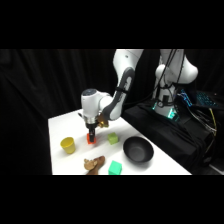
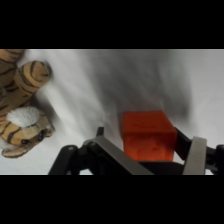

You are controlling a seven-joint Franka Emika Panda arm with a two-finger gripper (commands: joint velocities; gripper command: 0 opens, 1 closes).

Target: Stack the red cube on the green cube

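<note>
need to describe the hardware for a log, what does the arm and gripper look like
The arm is glossy white with rounded link shells and dark grey to black joint sections. Black cables hang by its base. The gripper has a black linkage and flat, pale metal-looking fingers.

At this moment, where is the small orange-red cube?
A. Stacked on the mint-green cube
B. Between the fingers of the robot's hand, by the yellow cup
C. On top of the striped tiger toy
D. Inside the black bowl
B: the small orange-red cube sits between the fingers of the robot's hand, beside the yellow cup, well apart from the mint-green cube.
</note>
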